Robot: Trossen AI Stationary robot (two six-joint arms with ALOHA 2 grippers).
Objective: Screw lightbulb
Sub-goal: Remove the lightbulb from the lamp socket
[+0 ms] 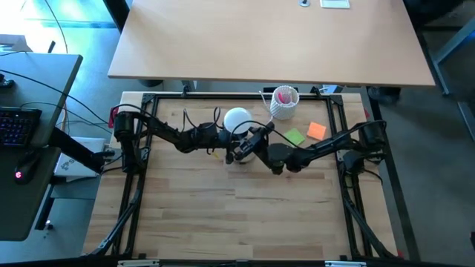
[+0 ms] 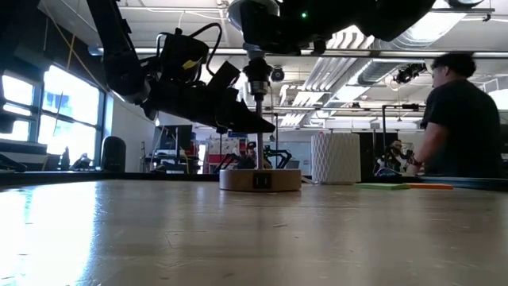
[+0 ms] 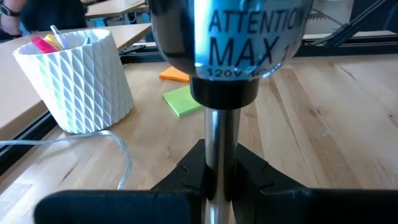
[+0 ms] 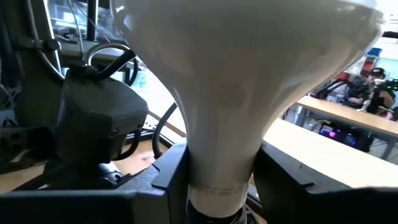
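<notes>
My bench [image 1: 223, 215] was pale wood planks. On it stood a round wooden lamp base [image 2: 260, 179], a white ribbed cup [image 1: 283, 102], and green [image 1: 295, 137] and orange [image 1: 317, 130] sticky notes lay just beside each other.

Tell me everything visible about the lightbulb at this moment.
The lightbulb is white and frosted, a round globe tapering to a narrower neck. It stands upright, base down, over the black socket, whose metal stem is pinched by the shut left claw. In the right wrist view the right claw flanks the neck, one dark finger on each side; whether they press it I cannot tell. The screw base is hidden.
</notes>
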